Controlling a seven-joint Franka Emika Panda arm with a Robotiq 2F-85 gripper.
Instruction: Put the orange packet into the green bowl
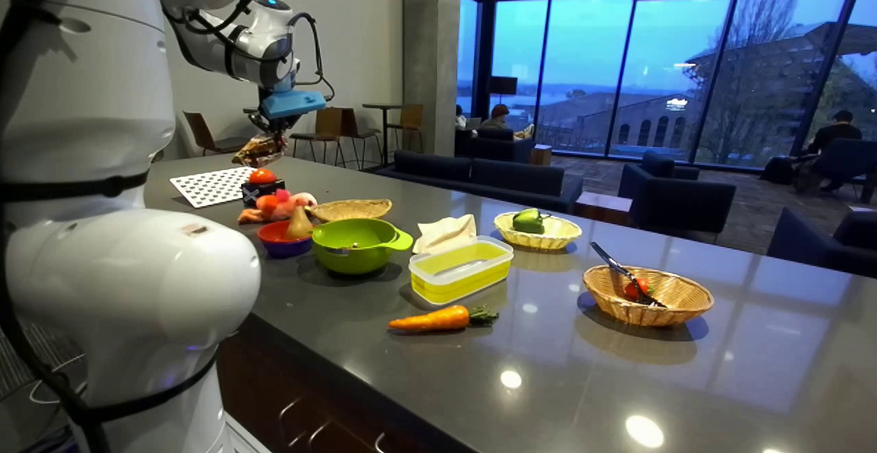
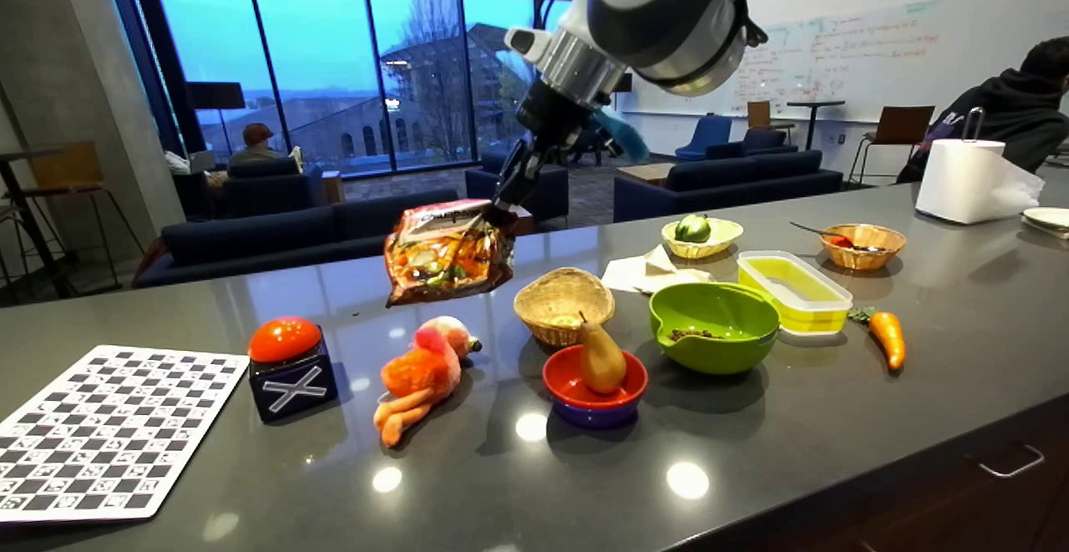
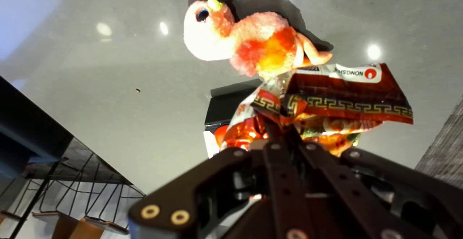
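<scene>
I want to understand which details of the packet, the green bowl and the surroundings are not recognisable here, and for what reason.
Clamped part of the orange packet: in the wrist view, hidden by the gripper fingers.
Brown bits in the green bowl: in an exterior view, too small to identify.
Whiteboard writing: in an exterior view, too small and blurred to read.
White dishes: in an exterior view, cut off by the right edge.
</scene>
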